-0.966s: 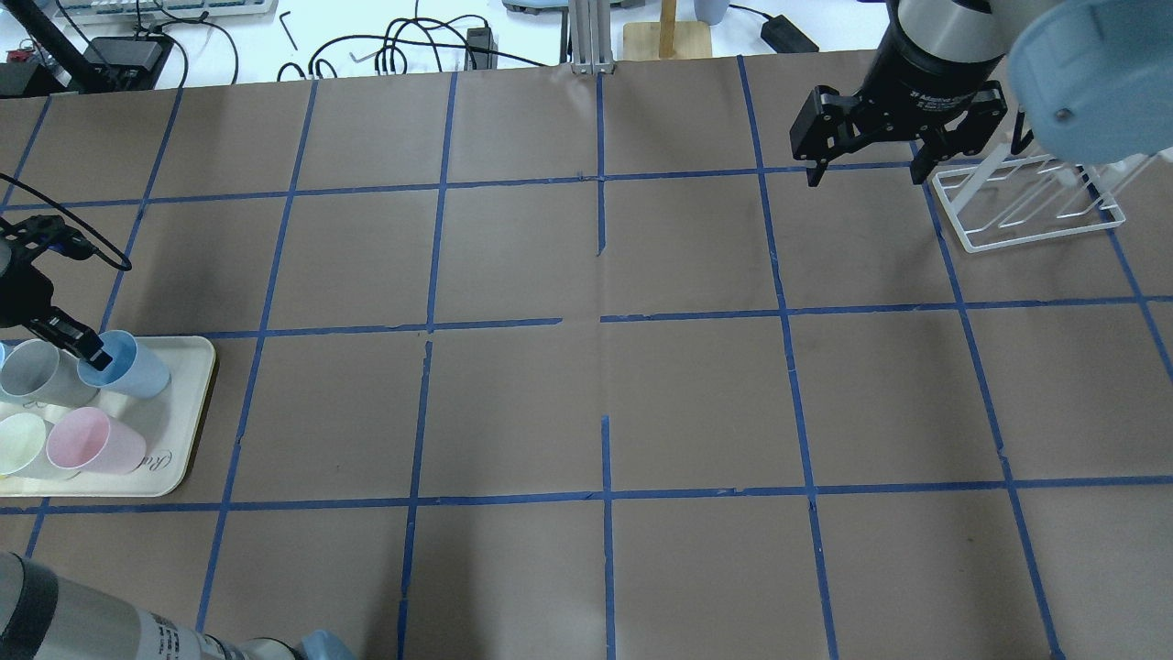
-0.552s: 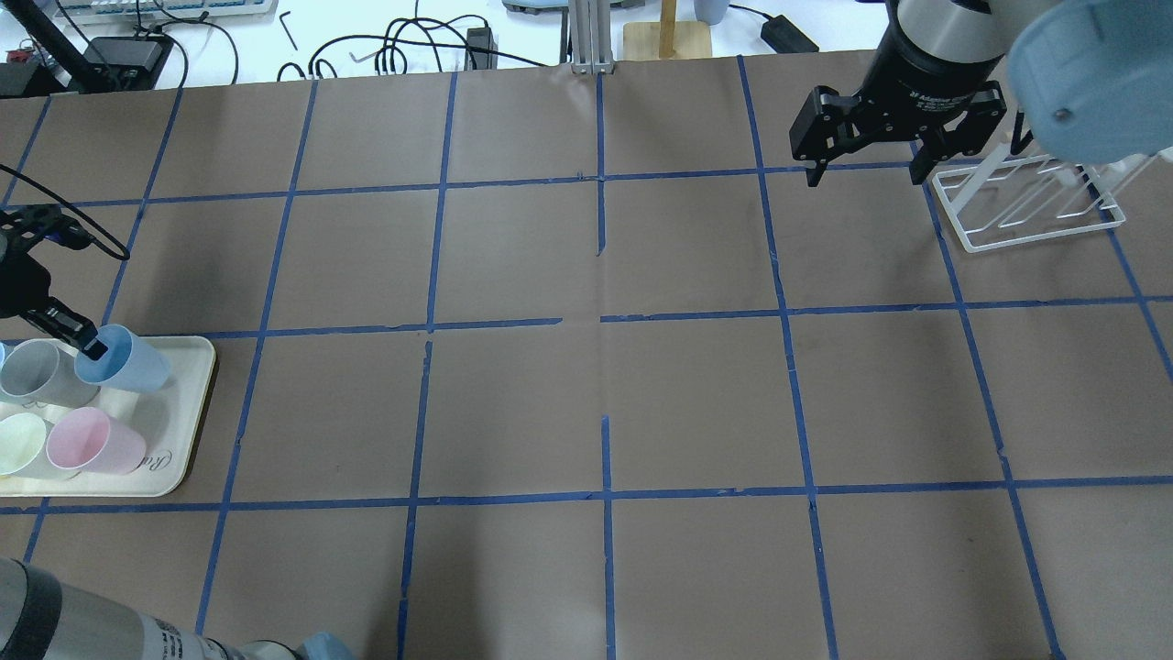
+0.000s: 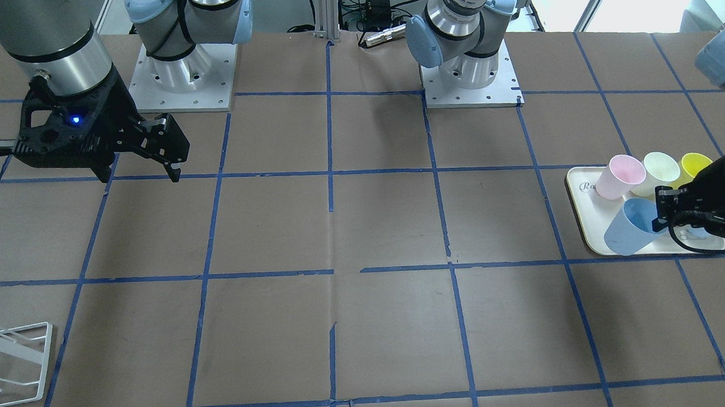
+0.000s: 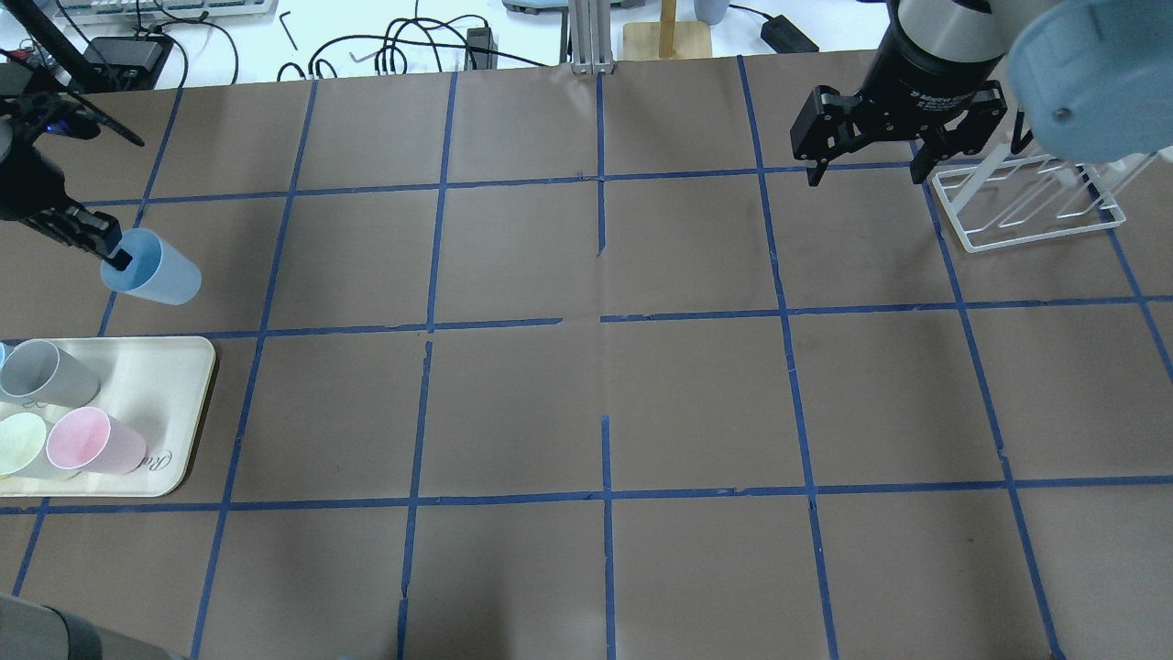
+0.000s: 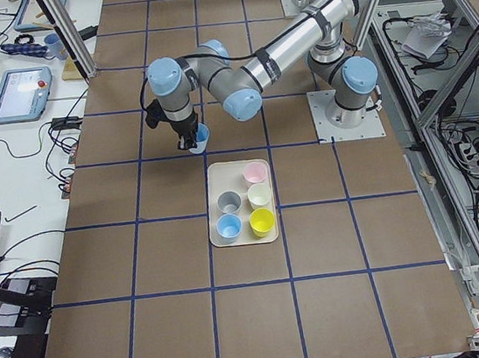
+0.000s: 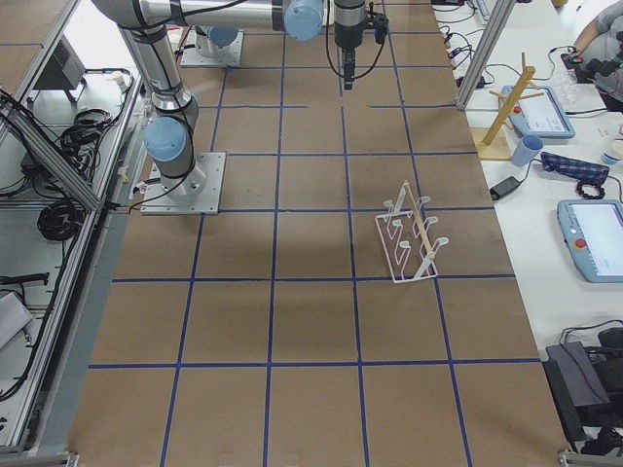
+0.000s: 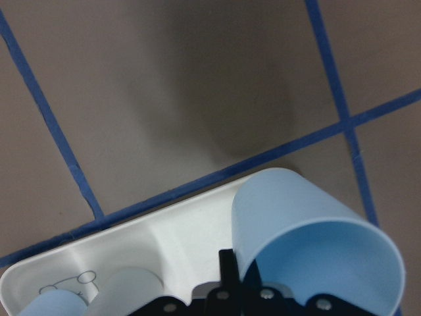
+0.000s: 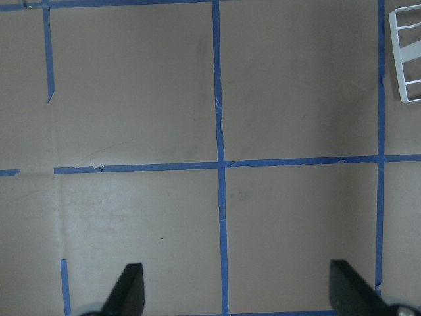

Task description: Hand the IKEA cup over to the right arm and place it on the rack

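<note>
Left gripper [image 4: 112,255] pinches the tilted pale-blue IKEA cup [image 4: 160,273] by its rim, aloft just beside the cream tray [image 4: 174,367], whose cursive lettering is half hidden by cups. Well away from the tray, right gripper [image 4: 863,176] hangs spread by the rack [image 4: 1045,235], its label blurred.

Six cups are counted: two blue, namely the IKEA cup [image 4: 156,270] and a second blue cup [image 5: 228,227], plus one grey cup [image 4: 46,371], one pink cup [image 4: 92,442], one cream cup [image 4: 20,445] and one yellow cup [image 5: 261,222]. One tray [image 4: 176,396] is counted, and one rack [image 6: 407,238]. Two arms are counted, the left arm [image 5: 280,50] and the right arm [image 3: 55,39], and two grippers, the left gripper [image 4: 108,252] and the right gripper [image 4: 863,176]. One wooden peg stand [image 6: 506,102] is seen off the table.
</note>
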### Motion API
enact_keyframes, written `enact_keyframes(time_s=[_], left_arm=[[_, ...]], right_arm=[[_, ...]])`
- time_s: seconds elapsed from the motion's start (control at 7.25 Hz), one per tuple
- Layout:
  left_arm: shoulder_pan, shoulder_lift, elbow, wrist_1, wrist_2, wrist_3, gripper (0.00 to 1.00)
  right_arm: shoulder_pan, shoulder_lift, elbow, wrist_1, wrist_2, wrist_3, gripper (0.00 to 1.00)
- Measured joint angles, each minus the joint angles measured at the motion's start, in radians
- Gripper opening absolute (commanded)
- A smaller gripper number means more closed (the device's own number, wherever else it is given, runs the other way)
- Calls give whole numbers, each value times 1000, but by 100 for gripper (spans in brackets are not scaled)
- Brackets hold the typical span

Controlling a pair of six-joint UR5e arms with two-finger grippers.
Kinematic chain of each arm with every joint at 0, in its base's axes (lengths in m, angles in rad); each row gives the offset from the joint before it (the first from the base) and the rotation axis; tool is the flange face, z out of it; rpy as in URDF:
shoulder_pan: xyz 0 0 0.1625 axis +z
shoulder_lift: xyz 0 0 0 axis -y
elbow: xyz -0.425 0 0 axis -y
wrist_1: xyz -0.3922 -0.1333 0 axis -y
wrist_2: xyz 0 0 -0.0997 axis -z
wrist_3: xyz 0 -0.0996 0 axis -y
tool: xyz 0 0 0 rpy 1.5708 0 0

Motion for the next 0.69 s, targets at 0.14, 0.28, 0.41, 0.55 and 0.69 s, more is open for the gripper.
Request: enact_keyframes(time_s=[0.14,0.28,0.41,0.55,0.69], left_arm=[[-51,18,30,-55,-44,-98,0],[-112,30,41,-79,-84,-190,0],[-178,38,40,-87,-126,-271,0],[-238,45,34,-91,-184,-350,0],[-277,55,28,-111,-284,-414,0]], right_arm=[[-2,2,0,1,4,-6,100],[-4,2,0,1,9,-15,100],[-9,2,0,2,12,-35,100],[-19,2,0,1,13,-76,100],[-34,0,-1,-4,16,-136,100]])
